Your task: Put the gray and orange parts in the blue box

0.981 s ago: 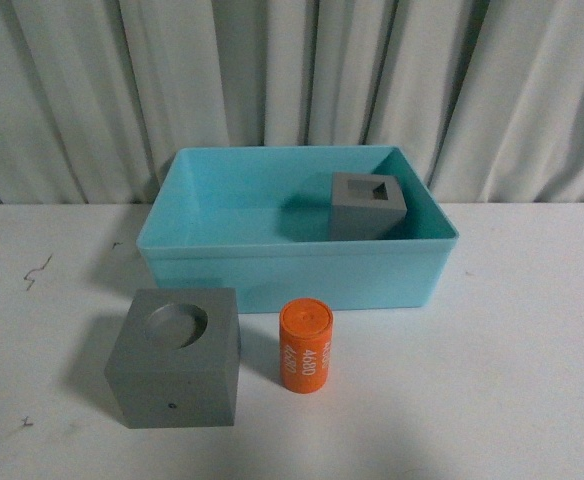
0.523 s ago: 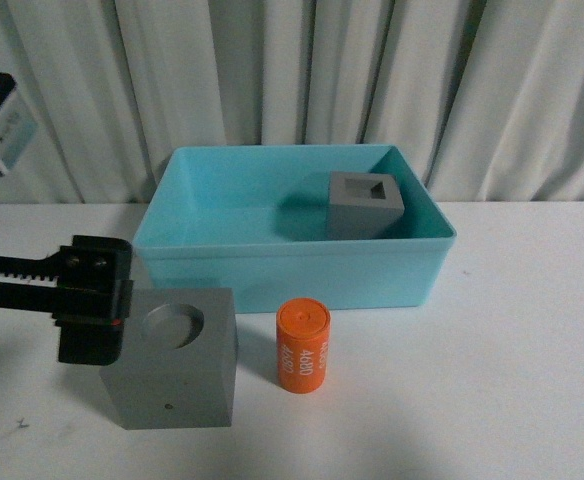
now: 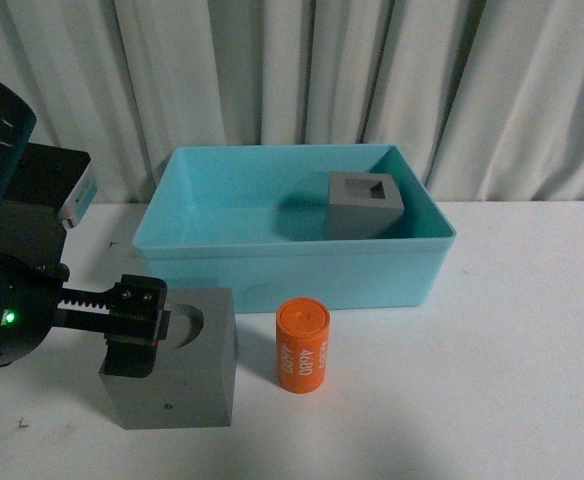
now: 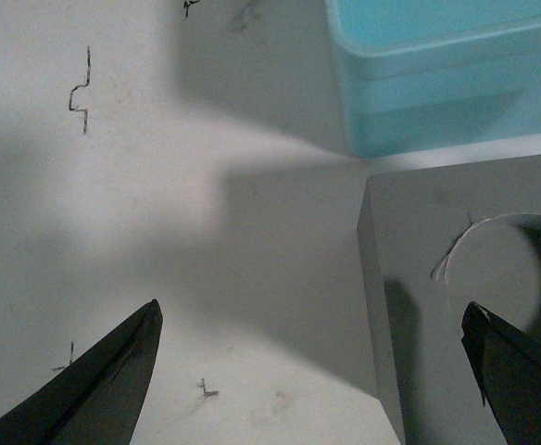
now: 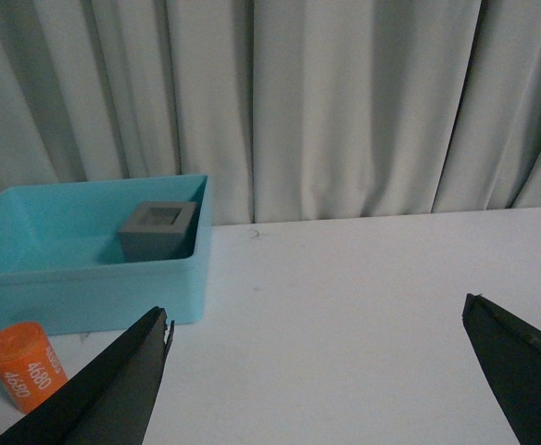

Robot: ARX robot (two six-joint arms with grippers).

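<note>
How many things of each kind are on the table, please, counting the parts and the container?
Matte gray cubes: 2 (round-recess cube, square-recess cube)
Orange cylinder with white digits: 1
Light blue plastic bin: 1
Total: 4

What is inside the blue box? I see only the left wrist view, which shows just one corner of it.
Observer: One gray cube with a square recess sits inside the blue box, in its right half.
Operator: Where is the orange part?
Observer: The orange cylinder stands upright on the table, before the box, right of the gray cube with the round recess, not touching it.
Operator: And the right arm?
Observer: On the right gripper the jaws stand wide open, holding nothing.
</note>
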